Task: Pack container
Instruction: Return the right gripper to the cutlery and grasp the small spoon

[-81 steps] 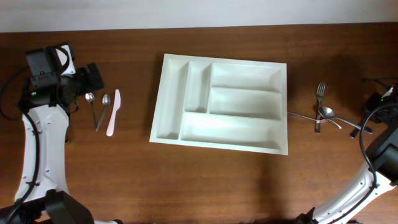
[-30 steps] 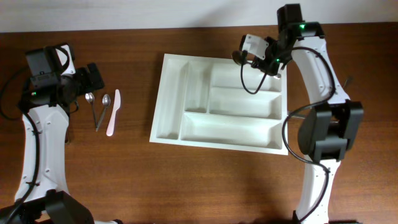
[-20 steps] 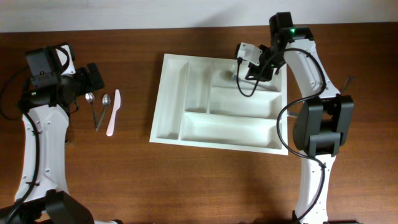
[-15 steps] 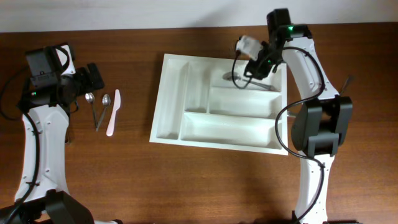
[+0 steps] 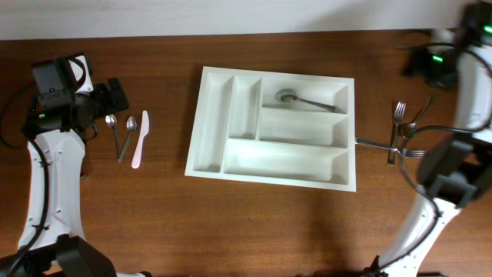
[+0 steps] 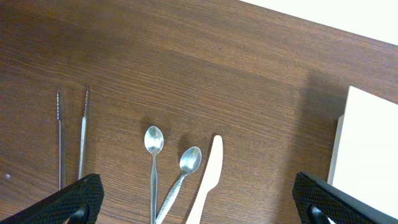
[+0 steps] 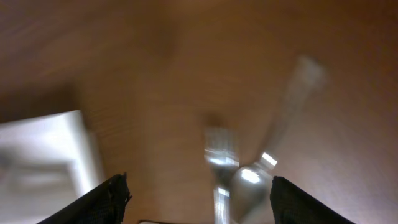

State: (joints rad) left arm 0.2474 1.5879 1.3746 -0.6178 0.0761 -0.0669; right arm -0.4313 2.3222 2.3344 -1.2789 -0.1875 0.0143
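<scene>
The white container (image 5: pixel 270 128) lies mid-table, and its edge (image 6: pixel 368 155) shows in the left wrist view. A metal spoon (image 5: pixel 306 100) rests in its top right compartment. My right gripper (image 5: pixel 424 65) hangs blurred at the far right, open and empty (image 7: pixel 205 206), above a fork (image 7: pixel 217 160) and a spoon (image 7: pixel 250 179) of the loose cutlery pile (image 5: pixel 400 137). At the left, my left gripper (image 5: pixel 117 96) stands wide open (image 6: pixel 199 210) over two spoons (image 6: pixel 153 144) and a pale plastic knife (image 6: pixel 209 174).
Metal tongs (image 6: pixel 71 140) lie left of the two spoons. The right wrist view is motion-blurred, with the container's corner (image 7: pixel 43 149) at its left. The table's far edge runs just behind both arms.
My right gripper opened, left the spoon in the top right compartment and swung away right to above the cutlery pile. The left arm stayed still.
</scene>
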